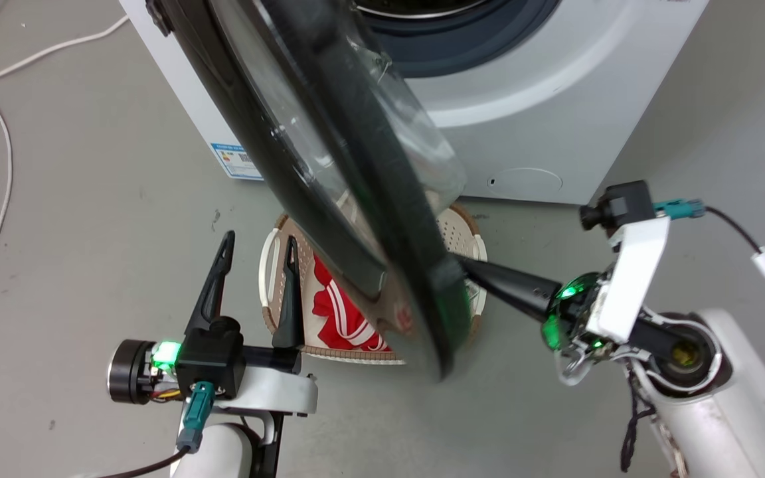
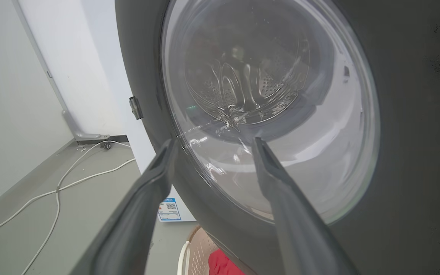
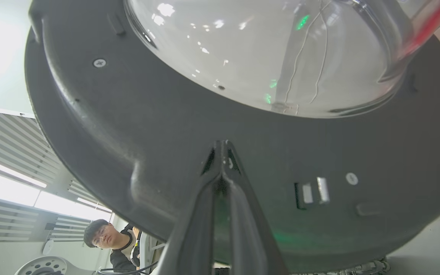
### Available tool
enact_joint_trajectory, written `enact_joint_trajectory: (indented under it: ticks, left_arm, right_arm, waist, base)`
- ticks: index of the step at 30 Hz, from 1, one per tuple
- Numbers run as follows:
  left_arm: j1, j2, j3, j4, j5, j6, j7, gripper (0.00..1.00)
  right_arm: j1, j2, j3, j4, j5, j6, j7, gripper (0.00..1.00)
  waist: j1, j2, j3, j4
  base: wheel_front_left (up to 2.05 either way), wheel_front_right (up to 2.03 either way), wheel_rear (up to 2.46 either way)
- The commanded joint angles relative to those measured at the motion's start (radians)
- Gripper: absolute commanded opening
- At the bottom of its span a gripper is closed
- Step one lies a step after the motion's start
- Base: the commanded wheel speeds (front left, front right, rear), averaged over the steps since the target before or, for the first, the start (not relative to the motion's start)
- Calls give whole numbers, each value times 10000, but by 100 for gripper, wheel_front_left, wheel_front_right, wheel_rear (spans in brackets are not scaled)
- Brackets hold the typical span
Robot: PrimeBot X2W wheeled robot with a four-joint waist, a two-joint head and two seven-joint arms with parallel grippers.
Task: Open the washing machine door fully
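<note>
Door (image 1: 369, 219) half-open, right hand (image 3: 222, 147) at rim

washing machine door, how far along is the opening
Done: the washing machine door is unlatched and stands well clear of the drum mouth. In hand: the right gripper, shut, has its tips at the door's inner face, apparently pushing; the left gripper hangs open outside it. Left: swinging it fully back.

- The washing machine door (image 1: 382, 219) is large and round, with a wide glossy black rim around a bulging clear glass bowl.
- It is swung open, well out from the washer (image 1: 555, 99) front, and shows nearly edge-on in the head view.
- Its inner face is matte dark grey, with small screws and a latch slot near the edge.
</note>
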Motion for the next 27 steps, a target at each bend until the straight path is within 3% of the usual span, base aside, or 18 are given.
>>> enact_joint_trajectory:
  ticks: [1, 18, 24, 25, 26, 27]
  left_arm:
    - [116, -6, -6, 36, 16, -27, -27, 100]
    - [738, 121, 107, 170, 27, -44, -27, 100]
    - [1029, 128, 157, 244, 5, -43, -27, 100]
    - [1076, 128, 172, 264, -5, -42, -27, 100]
    - [1139, 130, 176, 281, -11, -51, -27, 100]
    - [1184, 133, 192, 295, -17, -52, -27, 100]
  right_arm:
    - [155, 153, 110, -102, 42, 24, 65, 0]
    - [1012, 741, 503, 57, 7, 23, 21, 0]
    - [1210, 737, -525, -370, -749, 23, -1803, 0]
    - [1232, 750, -726, -466, -927, 23, -2219, 11]
    - [1274, 684, -933, -555, -1196, 23, -2679, 38]
    - [1334, 652, -1070, -624, -1391, 23, -3093, 92]
  waist:
    - [1, -1, -108, -1]
    - [1, -1, -896, -152]
    - [1, -1, -1342, -285]
    - [1, -1, -1431, -313]
    - [1, -1, -1500, -336]
    - [1, -1, -1584, -369]
  base:
    - [0, 0, 0]
    - [0, 0, 0]
    - [0, 0, 0]
    - [0, 0, 0]
    - [0, 0, 0]
    - [0, 0, 0]
